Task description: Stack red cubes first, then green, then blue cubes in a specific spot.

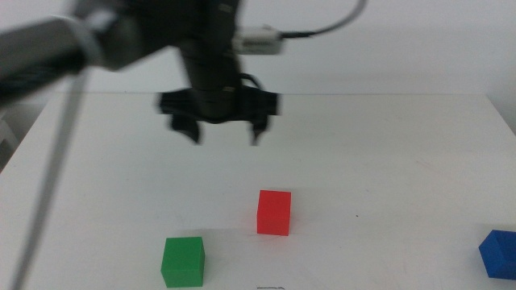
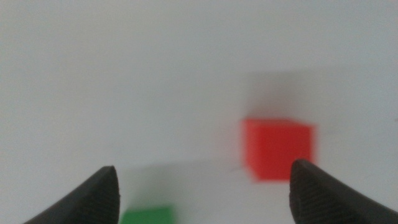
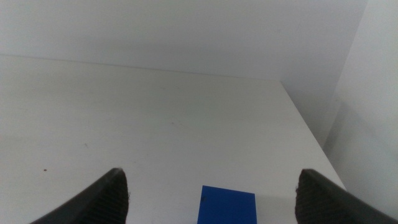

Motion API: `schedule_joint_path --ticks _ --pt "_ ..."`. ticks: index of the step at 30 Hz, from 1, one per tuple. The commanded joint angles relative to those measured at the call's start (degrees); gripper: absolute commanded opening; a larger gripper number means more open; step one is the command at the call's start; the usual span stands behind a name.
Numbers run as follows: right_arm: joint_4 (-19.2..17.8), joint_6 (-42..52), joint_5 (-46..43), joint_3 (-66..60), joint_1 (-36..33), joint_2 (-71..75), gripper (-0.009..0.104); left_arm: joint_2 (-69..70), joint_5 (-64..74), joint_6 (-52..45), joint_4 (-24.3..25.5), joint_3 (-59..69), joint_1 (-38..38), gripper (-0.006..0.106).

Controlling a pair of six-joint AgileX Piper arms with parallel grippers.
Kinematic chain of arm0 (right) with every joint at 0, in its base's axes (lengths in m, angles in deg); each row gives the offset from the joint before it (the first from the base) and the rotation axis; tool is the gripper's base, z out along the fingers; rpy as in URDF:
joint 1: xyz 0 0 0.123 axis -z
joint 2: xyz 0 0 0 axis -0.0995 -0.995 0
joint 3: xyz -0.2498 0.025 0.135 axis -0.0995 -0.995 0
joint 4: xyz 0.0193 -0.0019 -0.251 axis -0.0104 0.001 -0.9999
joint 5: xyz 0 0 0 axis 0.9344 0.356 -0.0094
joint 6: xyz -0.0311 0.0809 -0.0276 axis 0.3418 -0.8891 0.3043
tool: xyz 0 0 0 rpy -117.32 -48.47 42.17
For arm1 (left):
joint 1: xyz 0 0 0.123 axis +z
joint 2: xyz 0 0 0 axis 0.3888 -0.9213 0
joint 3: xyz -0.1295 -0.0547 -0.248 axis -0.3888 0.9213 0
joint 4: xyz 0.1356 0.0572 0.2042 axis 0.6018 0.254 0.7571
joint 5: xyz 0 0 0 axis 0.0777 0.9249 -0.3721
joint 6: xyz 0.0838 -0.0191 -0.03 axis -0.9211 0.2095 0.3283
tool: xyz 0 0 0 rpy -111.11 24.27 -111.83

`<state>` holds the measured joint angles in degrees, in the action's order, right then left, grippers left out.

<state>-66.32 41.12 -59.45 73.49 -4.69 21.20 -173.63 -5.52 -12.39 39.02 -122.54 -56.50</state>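
Note:
The red cube (image 1: 273, 212) sits on the white table near the front middle; it also shows in the left wrist view (image 2: 277, 148). The green cube (image 1: 183, 261) sits to its front left and shows at the edge of the left wrist view (image 2: 147, 216). The blue cube (image 1: 499, 252) sits at the front right, and in the right wrist view (image 3: 227, 204) it lies between the jaws. My left gripper (image 1: 225, 132) hangs open and empty above the table, behind the red cube. My right gripper (image 3: 211, 199) is open, out of the middle view, held well above the table.
The white table (image 1: 387, 153) ends at a far edge against a pale wall. Its right edge shows in the right wrist view (image 3: 311, 134). The left arm's cable (image 1: 322, 31) loops above the gripper.

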Motion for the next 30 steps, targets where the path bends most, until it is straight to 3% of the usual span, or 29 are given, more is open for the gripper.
schedule_joint_path --ticks 1,9,15,20,30 --pt "-0.7 0.5 -4.6 1.0 0.3 1.1 0.082 7.3 5.8 -0.2 1.0 4.0 2.1 0.094" --pt "-0.7 0.5 -4.6 1.0 0.3 1.1 0.082 18.8 1.7 1.4 -0.4 24.6 6.0 0.094" --pt "-0.7 0.5 -4.6 1.0 0.3 1.1 0.082 18.8 -5.5 1.0 -6.4 32.3 6.0 0.094" --pt "-0.7 0.5 -4.6 1.0 0.3 1.1 0.082 17.5 -12.9 -1.6 -11.5 36.6 6.0 0.094" --pt "-0.7 0.5 -4.6 1.0 0.3 1.1 0.082 10.2 -16.4 -2.2 -11.7 37.6 6.0 0.094"
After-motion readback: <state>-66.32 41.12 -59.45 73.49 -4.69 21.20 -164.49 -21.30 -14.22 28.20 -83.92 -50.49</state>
